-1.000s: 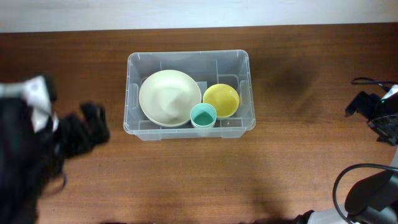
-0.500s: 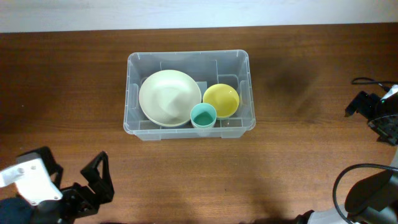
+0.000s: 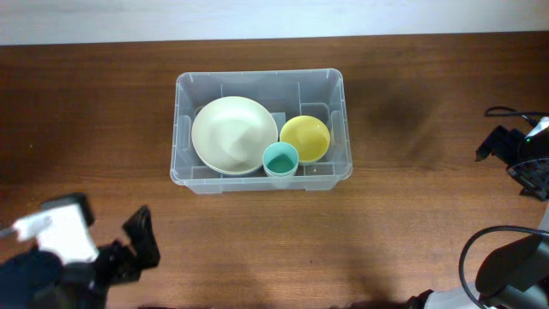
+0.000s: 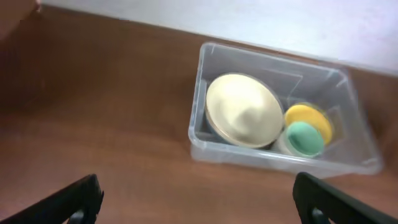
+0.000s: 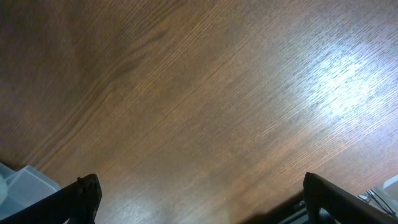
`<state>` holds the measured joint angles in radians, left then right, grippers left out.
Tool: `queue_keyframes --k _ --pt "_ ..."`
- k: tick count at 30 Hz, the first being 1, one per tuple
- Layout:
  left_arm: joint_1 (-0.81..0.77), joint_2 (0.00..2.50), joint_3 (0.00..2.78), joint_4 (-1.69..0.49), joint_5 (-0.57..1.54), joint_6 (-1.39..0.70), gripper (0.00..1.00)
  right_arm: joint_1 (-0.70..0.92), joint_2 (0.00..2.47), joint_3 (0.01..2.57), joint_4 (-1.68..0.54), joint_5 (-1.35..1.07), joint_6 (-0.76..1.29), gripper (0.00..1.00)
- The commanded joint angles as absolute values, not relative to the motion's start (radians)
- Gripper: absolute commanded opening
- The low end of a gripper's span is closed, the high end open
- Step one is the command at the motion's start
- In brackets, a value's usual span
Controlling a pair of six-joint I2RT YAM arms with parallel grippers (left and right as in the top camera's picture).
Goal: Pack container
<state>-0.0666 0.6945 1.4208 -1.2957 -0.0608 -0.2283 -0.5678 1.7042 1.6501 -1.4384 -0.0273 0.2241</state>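
Note:
The clear plastic container stands mid-table. Inside it a large cream bowl lies on the left, a yellow bowl on the right and a small teal cup at the front between them. My left gripper hovers blurred near the front left corner of the table, open and empty, well short of the bin. The left wrist view shows its fingers wide apart with the container and cream bowl ahead. My right gripper sits at the far right edge, open over bare wood.
Black cables and arm parts crowd the right edge and front right corner. A pale wall strip runs behind the table's far edge. A corner of the bin shows in the right wrist view.
The left arm has swung from the table's left side down to the front left corner, staying open. The right arm and the bin's contents have not moved.

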Motion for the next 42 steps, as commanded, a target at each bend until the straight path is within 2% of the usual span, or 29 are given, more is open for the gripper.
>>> queue_keyframes --k 1,6,20,24,32,42 --pt "-0.072 0.699 1.254 -1.174 0.010 0.088 1.00 -0.570 1.691 1.649 -1.439 -0.025 0.217 0.99" --pt "-0.072 0.699 1.021 -0.867 0.039 0.122 1.00 -0.570 1.691 1.649 -1.439 -0.025 0.217 0.99" --pt "-0.059 0.582 0.267 0.314 0.110 0.133 1.00 -0.570 1.691 1.649 -1.439 -0.025 0.217 0.99" --pt "-0.049 0.505 0.113 0.501 0.124 0.133 1.00 -0.570 1.691 1.649 -1.439 -0.025 0.217 0.99" --pt "-0.003 0.365 0.014 0.530 0.124 0.133 1.00 -0.570 1.691 1.649 -1.439 -0.026 0.217 0.99" --pt "0.010 0.167 0.012 0.225 0.128 0.170 1.00 -0.570 1.691 1.649 -1.439 -0.026 0.217 0.99"
